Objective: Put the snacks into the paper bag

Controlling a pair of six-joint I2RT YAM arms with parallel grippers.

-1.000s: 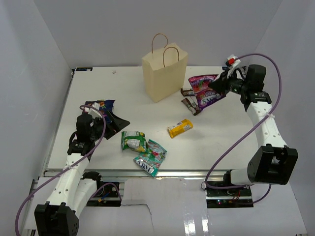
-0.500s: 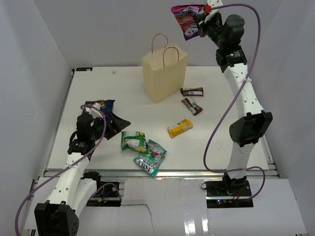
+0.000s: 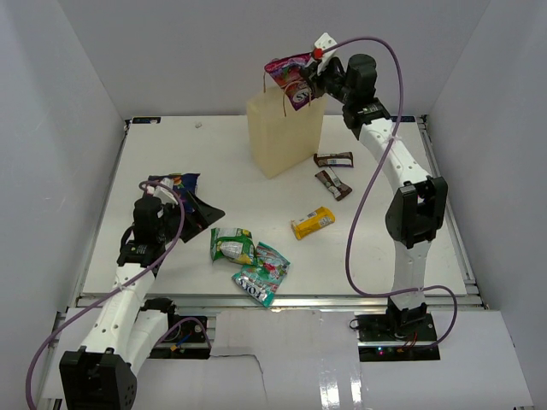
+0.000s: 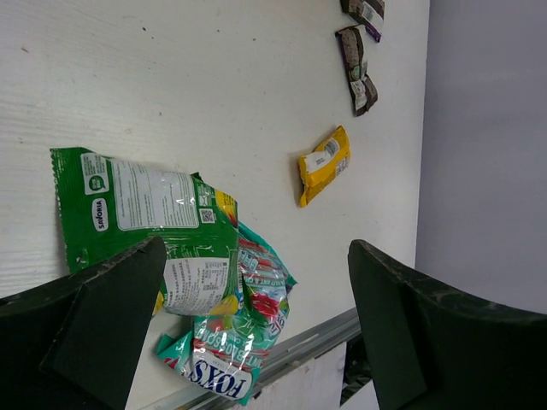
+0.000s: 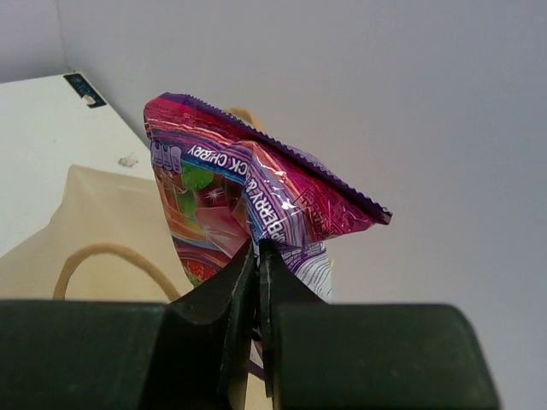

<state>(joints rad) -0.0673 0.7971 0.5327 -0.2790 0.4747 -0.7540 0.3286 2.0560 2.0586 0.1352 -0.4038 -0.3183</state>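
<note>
From the top camera, the right gripper (image 3: 309, 73) is raised at the far side of the table (image 3: 385, 231), its jaws pressed together on a corner of a purple candy bag (image 3: 289, 77). The candy bag hangs in the air right over the open top of the paper bag (image 3: 278, 141), which stands upright near the back. Two dark brown bars (image 3: 333, 171) lie just to the right of the paper bag, with a yellow wrapped bar (image 3: 312, 222) nearer the arms. A green pouch (image 3: 231, 246) and a teal pouch (image 3: 261, 275) overlap near the front edge. The left gripper (image 3: 195, 207) sits low at the left, spread wide and holding nothing, beside a blue-purple packet (image 3: 175, 182).

The left wrist camera shows both of its fingers (image 4: 94, 333) set far apart, the green pouch (image 4: 145, 213) and teal pouch (image 4: 244, 337) lying between and below them, untouched.

The right wrist camera shows the jaws meeting on the crinkled lower edge of the purple candy bag (image 5: 248, 196), with the paper bag (image 5: 94, 213) and one loop handle (image 5: 111, 252) below it
</note>
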